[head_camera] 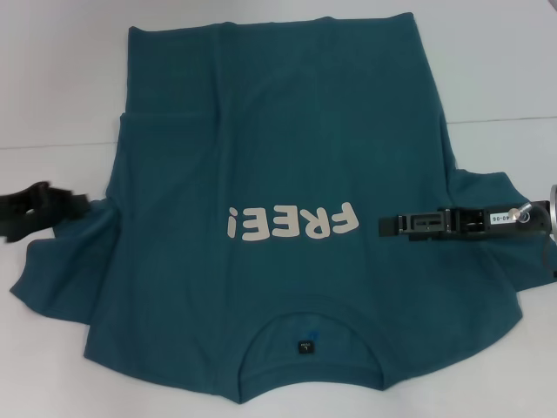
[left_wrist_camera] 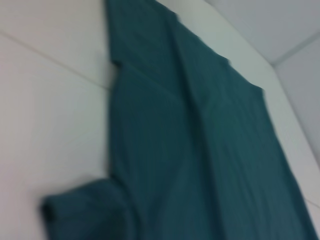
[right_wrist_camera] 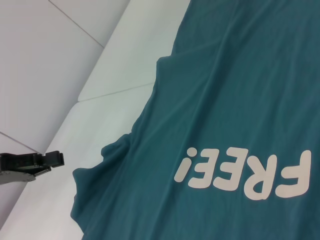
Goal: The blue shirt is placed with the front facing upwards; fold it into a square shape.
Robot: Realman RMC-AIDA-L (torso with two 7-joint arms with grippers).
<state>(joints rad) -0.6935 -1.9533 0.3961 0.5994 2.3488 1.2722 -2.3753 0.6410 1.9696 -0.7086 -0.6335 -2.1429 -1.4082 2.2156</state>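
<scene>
Head view shows a large dark teal-blue short-sleeved cotton T-shirt [head_camera: 278,157] spread front-up on a white table [head_camera: 52,78], its round neck and small dark label nearest the robot, and its white "FREE!" lettering [head_camera: 291,223] across the chest. The black left gripper [head_camera: 78,202] sits at the shirt's left sleeve, by the cloth's edge; its fingers are nearly closed. The black right gripper [head_camera: 383,225] reaches in over the right sleeve, its tip just beside the lettering; whether its fingers are open or closed cannot be told. Left wrist view shows only plain shirt body and one bunched sleeve [left_wrist_camera: 85,210]. Right wrist view shows the lettering together with the distant left gripper at the table's edge.
</scene>
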